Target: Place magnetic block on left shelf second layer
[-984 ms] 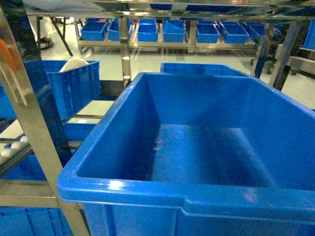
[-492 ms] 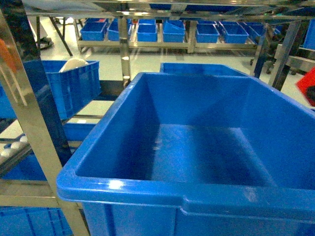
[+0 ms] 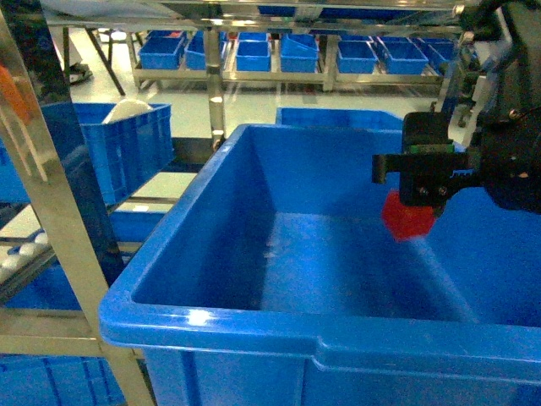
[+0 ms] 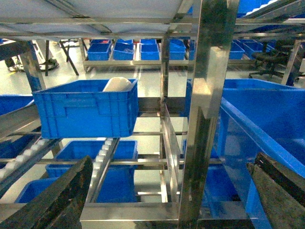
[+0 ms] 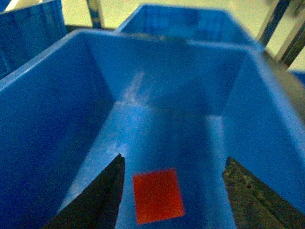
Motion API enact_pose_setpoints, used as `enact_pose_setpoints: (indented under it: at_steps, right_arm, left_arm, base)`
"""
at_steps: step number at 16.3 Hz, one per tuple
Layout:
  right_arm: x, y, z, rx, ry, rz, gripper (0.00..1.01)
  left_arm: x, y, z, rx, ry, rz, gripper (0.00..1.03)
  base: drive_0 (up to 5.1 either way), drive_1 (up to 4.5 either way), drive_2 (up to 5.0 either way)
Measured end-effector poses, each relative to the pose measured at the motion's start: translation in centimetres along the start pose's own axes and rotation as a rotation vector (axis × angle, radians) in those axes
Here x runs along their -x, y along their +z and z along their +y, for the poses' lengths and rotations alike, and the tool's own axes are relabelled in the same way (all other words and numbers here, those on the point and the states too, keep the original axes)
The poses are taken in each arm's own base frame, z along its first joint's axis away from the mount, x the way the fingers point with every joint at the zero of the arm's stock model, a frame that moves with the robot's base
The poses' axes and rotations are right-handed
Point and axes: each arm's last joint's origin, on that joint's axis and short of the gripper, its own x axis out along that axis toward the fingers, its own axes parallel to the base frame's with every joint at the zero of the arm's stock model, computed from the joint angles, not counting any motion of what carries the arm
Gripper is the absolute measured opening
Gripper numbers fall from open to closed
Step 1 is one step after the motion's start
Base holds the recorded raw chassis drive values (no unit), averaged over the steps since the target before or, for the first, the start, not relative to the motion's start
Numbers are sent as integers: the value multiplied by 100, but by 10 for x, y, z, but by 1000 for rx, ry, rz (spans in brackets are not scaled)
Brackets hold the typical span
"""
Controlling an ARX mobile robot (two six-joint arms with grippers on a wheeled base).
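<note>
The magnetic block point(image 3: 408, 218) is a red cube, blurred just under my right gripper point(image 3: 416, 203), inside the big blue bin point(image 3: 254, 331). In the right wrist view the block point(image 5: 158, 195) shows against the bin floor point(image 5: 157, 129) between the spread fingers, with a gap on each side. It is in the air, not lying on the floor. My right gripper point(image 5: 174, 158) is open. My left gripper point(image 4: 174, 159) is open and holds nothing, facing a steel shelf post point(image 4: 202, 119). It is out of the head view.
Steel rack posts point(image 3: 59, 211) stand at the left of the bin. A smaller blue crate point(image 4: 86, 107) with a white object sits on the left rack's roller rails. Another blue bin point(image 3: 338, 118) is behind, and several blue bins line the far shelves point(image 3: 254, 55).
My right arm has come in from the right edge with the red block and now hangs over the bin. The block has gone from the right edge to under the gripper.
</note>
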Motion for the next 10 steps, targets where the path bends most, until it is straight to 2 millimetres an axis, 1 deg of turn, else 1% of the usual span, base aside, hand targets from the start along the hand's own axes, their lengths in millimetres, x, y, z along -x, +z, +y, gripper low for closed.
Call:
enact_pose_setpoints:
  at_steps: [1,2,3,4,5,7,8,10]
  right_arm:
    - [12,2,1,64,-41,-73,70]
    - [31,5,2,131,-76,-179,83]
    - [51,5,-1,154,-88,-261,94]
    - [78,-2,-10,159,-126,-342,99]
    - [104,-22,-23,169,-180,-329,98]
    - [136,-55,-44,180,-232,-238,98]
    - [155,-68,-61,153,-280,-204,98]
    - [185,-63,-81,84,-317,-283,98]
  left_arm:
    - [0,0,0,0,0,0,98]
    - [0,0,0,0,0,0,98]
    - [0,0,0,0,0,0,98]
    - [0,0,0,0,0,0,98]
    - [0,0,0,0,0,0,98]
    - [0,0,0,0,0,0,98]
    - [0,0,0,0,0,0,98]
    - [0,0,0,0,0,0,98]
  base:
    - [0,0,0]
    - [0,0,0]
    - [0,0,0]
    - [0,0,0]
    - [0,0,0]
    - [0,0,0]
    - [0,0,0]
    - [0,0,0]
